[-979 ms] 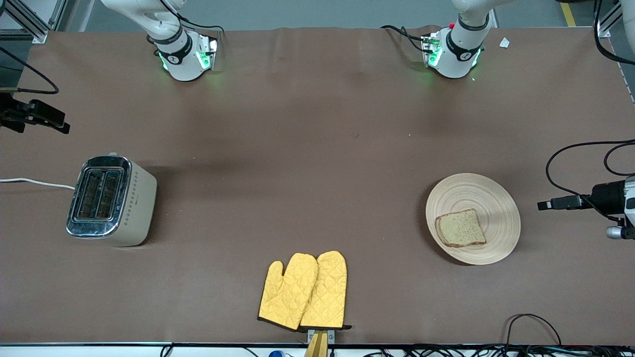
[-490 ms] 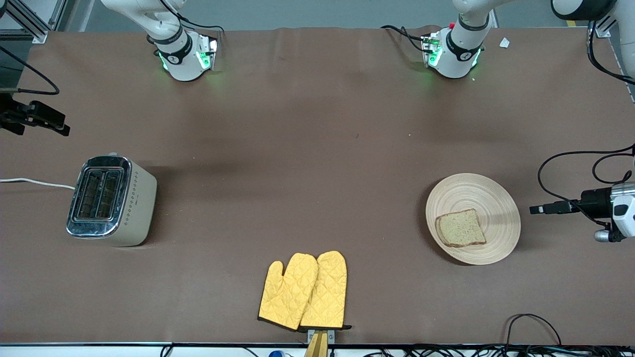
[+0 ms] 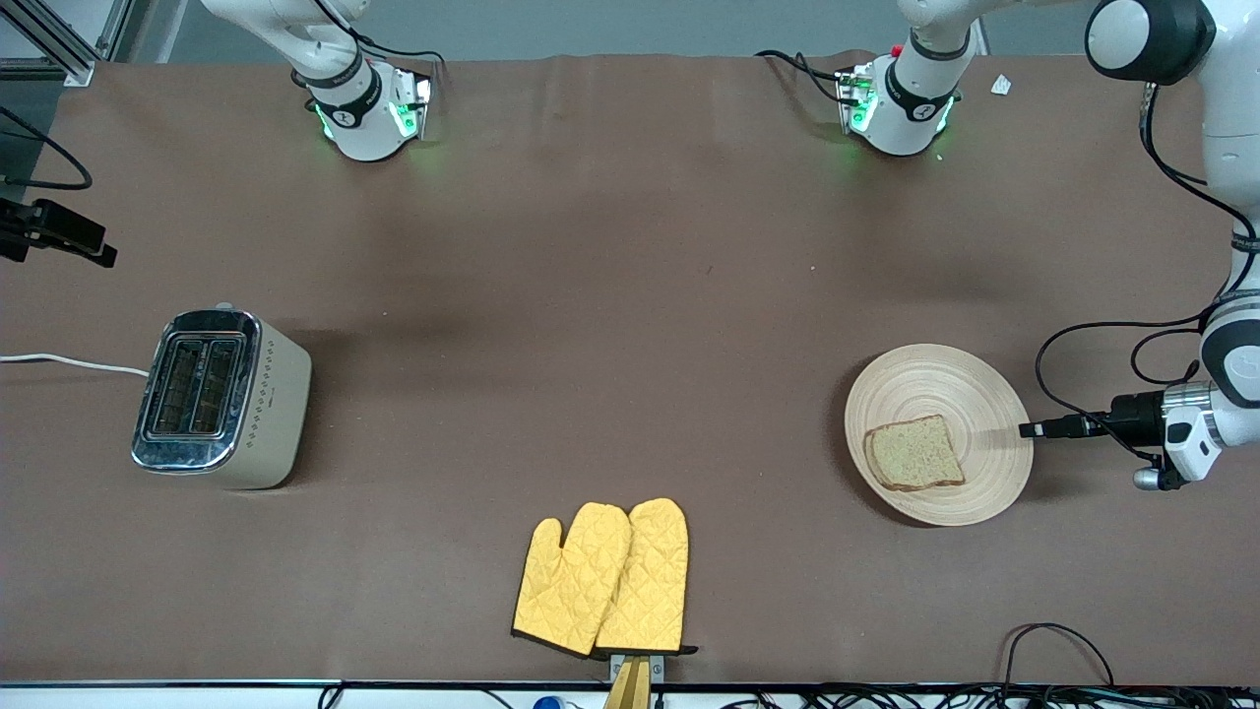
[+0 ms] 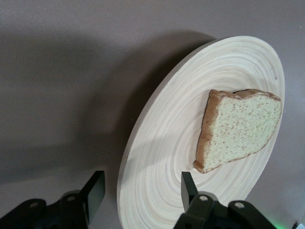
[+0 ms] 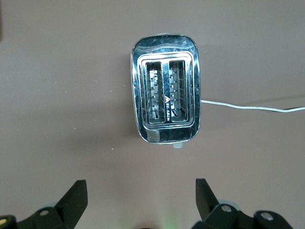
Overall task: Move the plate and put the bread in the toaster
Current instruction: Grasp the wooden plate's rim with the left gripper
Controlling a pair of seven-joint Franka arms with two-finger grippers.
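The pale wooden plate (image 3: 945, 389) lies toward the left arm's end of the table with the brown bread slice (image 3: 913, 453) on its nearer part. My left gripper (image 3: 1029, 430) is open and low at the plate's rim. In the left wrist view the rim of the plate (image 4: 157, 157) runs between my open fingers (image 4: 95, 193), and the bread (image 4: 240, 129) lies farther in. The cream and chrome toaster (image 3: 221, 399) stands at the right arm's end, both slots empty. My right gripper (image 3: 64, 234) is open and empty, up in the air beside the toaster (image 5: 166, 88).
A pair of yellow oven mitts (image 3: 602, 576) lies near the table's front edge, midway along. The toaster's white cord (image 3: 69, 362) runs off the table's end and shows in the right wrist view (image 5: 248, 107). Black cables lie at the left arm's end.
My left gripper has come down to the plate's rim. My right gripper has shifted slightly outward. Plate, bread and toaster have not moved.
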